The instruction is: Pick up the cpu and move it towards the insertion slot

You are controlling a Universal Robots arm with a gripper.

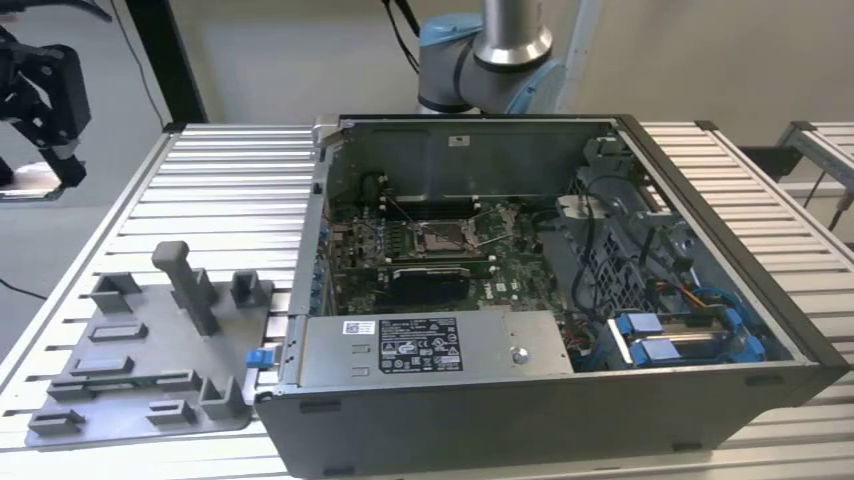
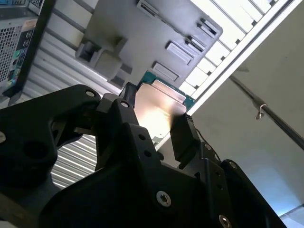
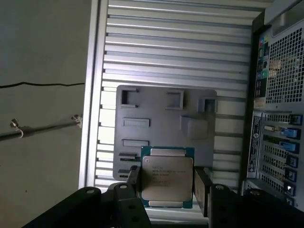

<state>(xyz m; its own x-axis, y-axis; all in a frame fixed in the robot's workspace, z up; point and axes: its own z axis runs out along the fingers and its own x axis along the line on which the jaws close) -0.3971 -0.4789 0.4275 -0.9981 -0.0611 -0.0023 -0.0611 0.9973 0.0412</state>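
The cpu (image 3: pixel 167 176), a thin square chip with a pale silver top and a green rim, is clamped between the two black fingers of my gripper (image 3: pixel 167 186). In the second wrist view the same cpu (image 2: pixel 159 107) shines between the fingers, with my gripper (image 2: pixel 152 124) shut on its edges. The chip hangs in the air above the grey plastic tray (image 3: pixel 156 102). In the exterior view my gripper (image 1: pixel 56 150) is high at the far left, above the table's edge. The insertion slot (image 1: pixel 441 237), a silver-framed socket, lies on the green board inside the open computer case, well to the exterior view's right of my gripper.
The open computer case (image 1: pixel 561 400) takes up the middle of the ribbed metal table (image 1: pixel 227 190). Its perforated wall (image 3: pixel 280 57) stands beside the tray. The grey tray (image 1: pixel 147 370) carries upright blocks. The arm's base (image 1: pixel 487 60) rises behind the case. Cables and blue drive clips (image 1: pixel 674 335) fill the case's right side.
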